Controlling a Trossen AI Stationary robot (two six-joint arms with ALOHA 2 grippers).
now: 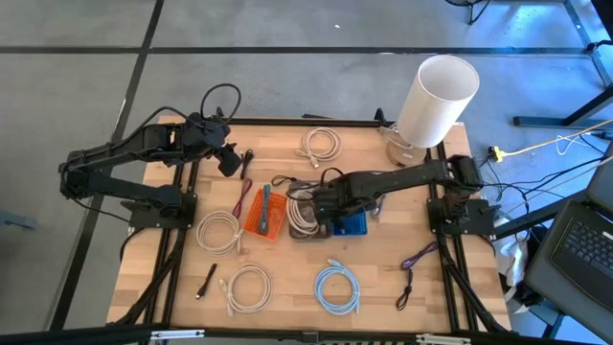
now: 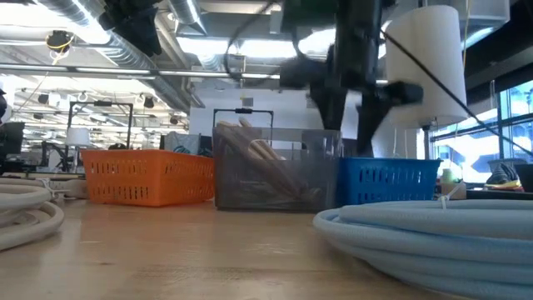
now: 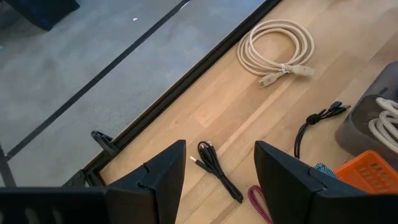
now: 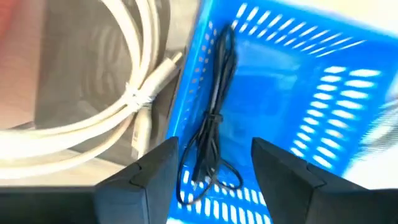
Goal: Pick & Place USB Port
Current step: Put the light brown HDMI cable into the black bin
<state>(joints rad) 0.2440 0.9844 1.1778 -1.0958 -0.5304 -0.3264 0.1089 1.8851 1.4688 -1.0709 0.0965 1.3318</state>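
Here the right gripper (image 1: 324, 204) hangs over the blue basket (image 4: 298, 93) at the middle of the light wooden table (image 1: 383, 287), its fingers spread and gripping nothing, while the black USB cable (image 4: 214, 112) lies inside that basket against its slotted wall. The left gripper (image 1: 230, 161) waits released over the table's far left part, above another black cable (image 3: 217, 169). Beside the blue basket stand a grey basket (image 2: 275, 171) and an orange basket (image 2: 150, 177), with an open workshop hall under ceiling lights behind them.
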